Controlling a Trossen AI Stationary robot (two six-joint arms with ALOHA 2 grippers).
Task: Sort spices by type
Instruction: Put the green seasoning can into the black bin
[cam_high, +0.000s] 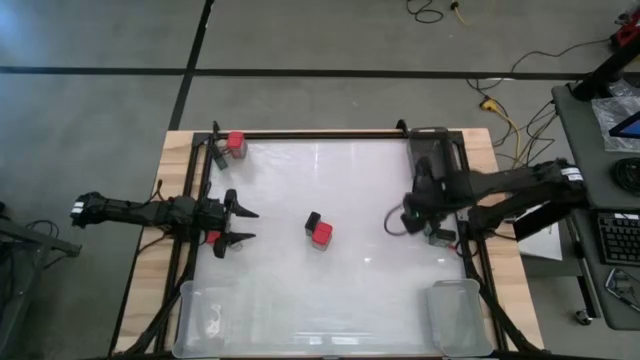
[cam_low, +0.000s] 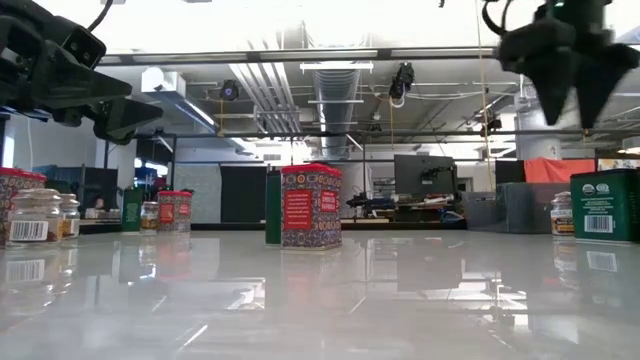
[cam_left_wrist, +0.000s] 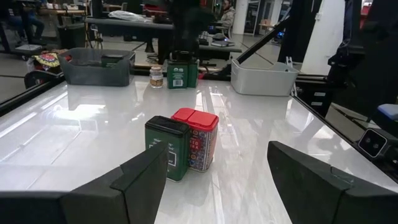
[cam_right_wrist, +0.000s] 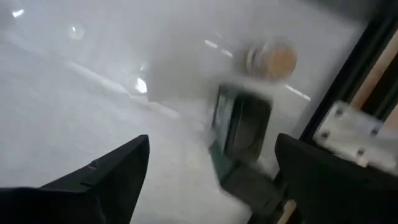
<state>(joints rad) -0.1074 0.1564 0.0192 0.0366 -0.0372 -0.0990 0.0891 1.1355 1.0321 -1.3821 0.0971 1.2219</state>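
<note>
A black tin (cam_high: 312, 221) and a red-topped tin (cam_high: 322, 234) stand side by side at the table's middle. In the left wrist view, this black tin (cam_left_wrist: 168, 148) and red-topped tin (cam_left_wrist: 200, 138) stand ahead of my open left gripper (cam_left_wrist: 217, 171). That left gripper (cam_high: 246, 225) hovers left of them, apart from both. Another red-topped tin (cam_high: 236, 142) stands at the far left corner. My right gripper (cam_high: 420, 215) is open and raised at the right side. Its blurred wrist view shows a dark tin (cam_right_wrist: 239, 130) and a tan-lidded round jar (cam_right_wrist: 273, 59) below its fingers.
A clear bin (cam_high: 215, 320) and a second bin (cam_high: 460, 315) sit along the near edge, and a dark bin (cam_high: 435, 150) at the far right. More jars (cam_low: 30, 215) and a red tin (cam_low: 172, 210) stand at the left. A black frame rims the table.
</note>
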